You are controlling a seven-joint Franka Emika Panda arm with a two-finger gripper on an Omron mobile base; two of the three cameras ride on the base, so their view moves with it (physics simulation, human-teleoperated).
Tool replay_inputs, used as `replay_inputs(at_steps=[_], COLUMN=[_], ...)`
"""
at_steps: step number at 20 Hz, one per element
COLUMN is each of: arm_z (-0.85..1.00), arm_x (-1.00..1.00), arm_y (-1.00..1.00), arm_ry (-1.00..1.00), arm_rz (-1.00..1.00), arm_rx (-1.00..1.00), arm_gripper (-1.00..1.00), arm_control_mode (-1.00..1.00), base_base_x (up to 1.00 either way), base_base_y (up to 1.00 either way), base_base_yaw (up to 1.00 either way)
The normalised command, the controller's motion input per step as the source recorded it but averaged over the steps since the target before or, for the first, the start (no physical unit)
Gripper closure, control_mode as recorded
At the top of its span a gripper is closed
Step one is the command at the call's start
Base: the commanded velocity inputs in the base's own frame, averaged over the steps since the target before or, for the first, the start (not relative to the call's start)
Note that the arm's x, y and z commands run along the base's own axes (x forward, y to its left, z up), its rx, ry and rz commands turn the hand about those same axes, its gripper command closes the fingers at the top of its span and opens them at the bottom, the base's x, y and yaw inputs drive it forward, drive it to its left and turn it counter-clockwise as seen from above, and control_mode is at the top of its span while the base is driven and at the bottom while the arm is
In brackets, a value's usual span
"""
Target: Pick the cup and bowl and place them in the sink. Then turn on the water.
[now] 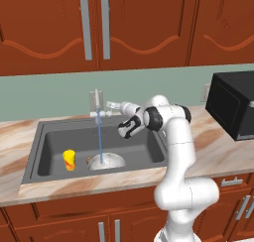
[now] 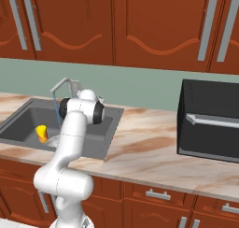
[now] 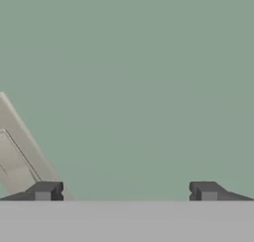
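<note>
My own white arm (image 1: 178, 151) rises closest to the cameras, bending over the front edge of the table (image 1: 213, 151) toward the sink (image 1: 49, 142). My pincer (image 3: 126, 191) is released, its two dark tips standing wide apart with nothing between them, facing the pale green wall (image 3: 149, 77) just beside the faucet (image 1: 95, 107).

I judge the task to be at its last step, or just past it. The cup (image 1: 69, 159) stands upright on the basin floor toward its left side, small and yellow with red-orange marks. The bowl (image 1: 106, 161), round and speckled grey-white, sits in the middle of the basin near the front wall, apart from the cup. The water (image 1: 99, 137) falls as a thin pale blue line from the spout straight into the bowl.

With both things in and the stream running, the next move seems only to draw my hand away from the faucet without knocking it.
</note>
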Motion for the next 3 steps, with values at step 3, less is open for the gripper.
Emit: replay_inputs(at_steps=[3], arm_z=[-0.22], arm_x=[0.0], arm_y=[-0.81], arm_ry=[0.0], arm_rz=[0.0], arm_rx=[-0.02], arm_gripper=[-1.0], arm_control_mode=[-1.0], base_base_x=[0.0], base_base_y=[0.0], base_base_yaw=[0.0])
